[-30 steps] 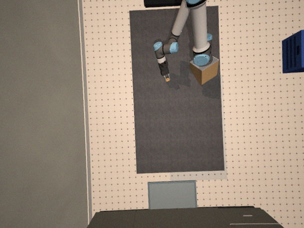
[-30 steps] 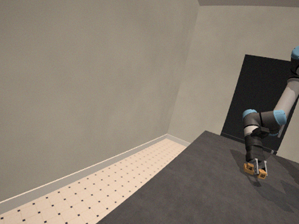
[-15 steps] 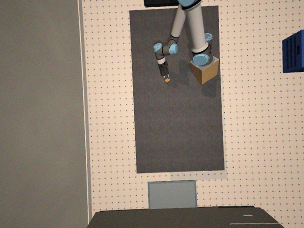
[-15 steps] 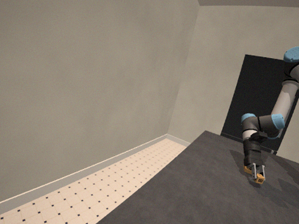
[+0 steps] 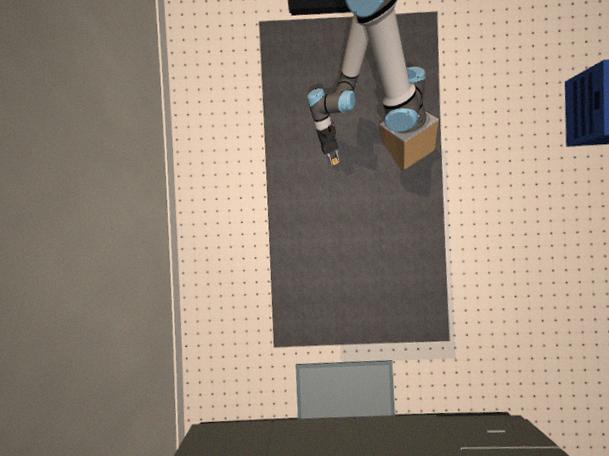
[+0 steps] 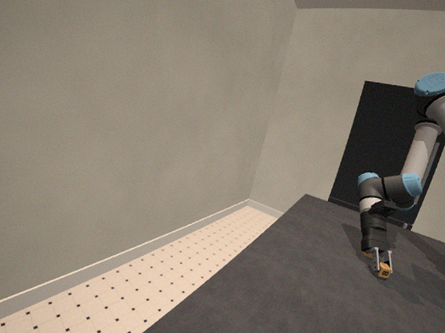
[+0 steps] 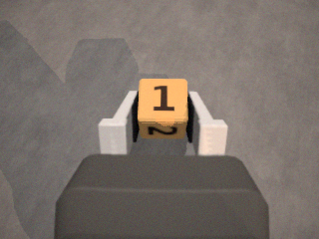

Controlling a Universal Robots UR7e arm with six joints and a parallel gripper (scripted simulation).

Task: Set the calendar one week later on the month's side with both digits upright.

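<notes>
- One desk underlies everything.
- Pincer pinches the cube by opposite sides, probably leaving its "1" unobstructed for turning.
- Orange sliver, ten o'clock from it: perhaps the tray, mostly hidden.

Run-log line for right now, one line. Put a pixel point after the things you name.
gripper (image 5: pixel 333 158) (image 6: pixel 383 265) (image 7: pixel 162 107): shut on cube | cube (image 5: pixel 335 161) (image 6: pixel 384 270) (image 7: pixel 162 100): 1 and 2 facing wrist camera, 8 facing exterior | tray: mostly hidden | release: not yet done
</notes>
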